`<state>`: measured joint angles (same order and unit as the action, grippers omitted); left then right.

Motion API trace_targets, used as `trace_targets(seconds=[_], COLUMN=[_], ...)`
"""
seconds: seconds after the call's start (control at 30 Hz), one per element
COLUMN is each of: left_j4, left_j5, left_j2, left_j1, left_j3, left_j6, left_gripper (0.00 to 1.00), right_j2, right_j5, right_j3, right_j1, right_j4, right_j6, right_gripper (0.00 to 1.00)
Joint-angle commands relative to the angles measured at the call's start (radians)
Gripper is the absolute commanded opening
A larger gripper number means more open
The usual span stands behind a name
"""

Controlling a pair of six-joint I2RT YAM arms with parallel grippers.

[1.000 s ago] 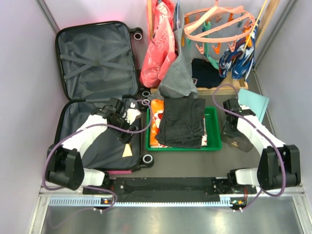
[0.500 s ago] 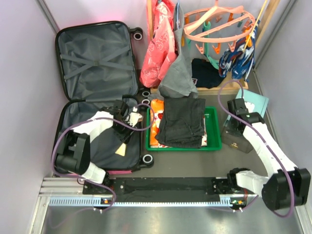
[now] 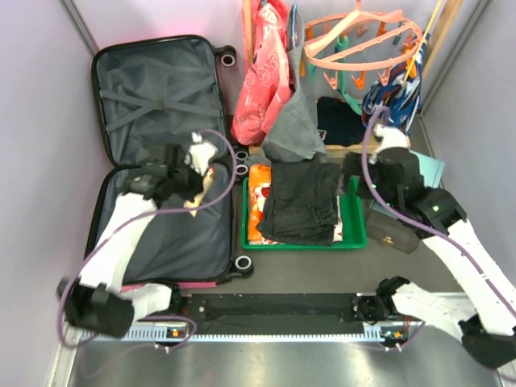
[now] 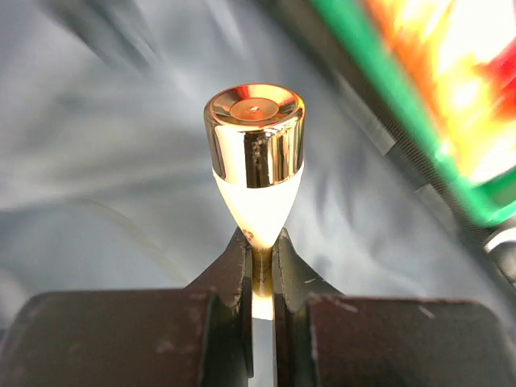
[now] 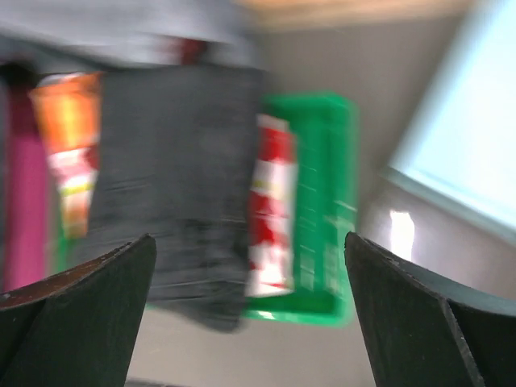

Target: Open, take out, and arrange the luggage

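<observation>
The luggage (image 3: 153, 97) is a hot-pink suitcase lying open at the left, with dark grey strapped lining in both halves. My left gripper (image 3: 190, 187) hangs over its near half (image 4: 121, 161). It is shut on the flat end of a cream tube with a shiny gold cap (image 4: 255, 161), which points away from the fingers (image 4: 230, 266). My right gripper (image 3: 349, 179) is raised over the right end of the green tray (image 3: 355, 235). Its jaws stand wide open with nothing between them (image 5: 250, 282).
The green tray (image 5: 326, 201) holds a folded dark garment (image 3: 305, 201) and an orange snack packet (image 3: 258, 201). A dark pouch (image 3: 393, 230) lies right of the tray, beside a pale teal flat box (image 3: 426, 169). Hanging clothes and a pink hanger (image 3: 363, 36) fill the back.
My left gripper closed on the tube and lifted it toward the suitcase's hinge. My right gripper opened, left the dark pouch on the table, and rose toward the tray.
</observation>
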<state>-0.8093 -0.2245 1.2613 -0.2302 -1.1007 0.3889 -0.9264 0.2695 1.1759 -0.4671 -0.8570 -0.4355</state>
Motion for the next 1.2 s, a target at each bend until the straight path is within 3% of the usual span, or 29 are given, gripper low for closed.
trace_targets(seconds=[0.0, 0.07, 0.2, 0.3, 0.43, 0.6, 0.73, 1.07, 1.17], left_j4=[0.061, 0.012, 0.028, 0.036, 0.042, 0.006, -0.010, -0.047, -0.054], left_j5=[-0.209, -0.376, -0.612, -0.697, -0.725, -0.817, -0.889, -0.943, -0.949], left_j2=[-0.204, -0.195, -0.215, -0.230, -0.241, -0.254, -0.254, -0.252, -0.250], left_j1=[0.009, 0.009, 0.011, 0.011, 0.009, 0.009, 0.009, 0.009, 0.009], left_j3=[-0.111, -0.191, -0.234, -0.246, -0.252, -0.252, -0.249, -0.258, -0.271], left_j6=[-0.041, -0.057, -0.119, -0.154, -0.166, -0.137, -0.107, -0.048, -0.041], left_gripper=[0.00, 0.00, 0.00, 0.00, 0.00, 0.00, 0.00, 0.00, 0.00], right_j2=[-0.090, -0.170, -0.325, -0.438, -0.540, -0.532, -0.529, -0.447, -0.450], right_j5=[-0.027, -0.056, -0.264, -0.332, -0.374, -0.403, -0.435, -0.530, -0.549], right_j3=[0.126, 0.171, 0.241, 0.315, 0.421, 0.384, 0.380, 0.353, 0.366], right_j1=[-0.238, -0.354, -0.465, -0.543, -0.562, -0.562, -0.562, -0.555, -0.555], right_j4=[0.195, 0.268, 0.542, 0.636, 0.686, 0.768, 0.766, 0.757, 0.728], right_j6=[0.110, 0.139, 0.156, 0.164, 0.126, 0.093, 0.093, 0.145, 0.153], right_gripper=[0.99, 0.99, 0.99, 0.98, 0.86, 0.77, 0.53, 0.53, 0.47])
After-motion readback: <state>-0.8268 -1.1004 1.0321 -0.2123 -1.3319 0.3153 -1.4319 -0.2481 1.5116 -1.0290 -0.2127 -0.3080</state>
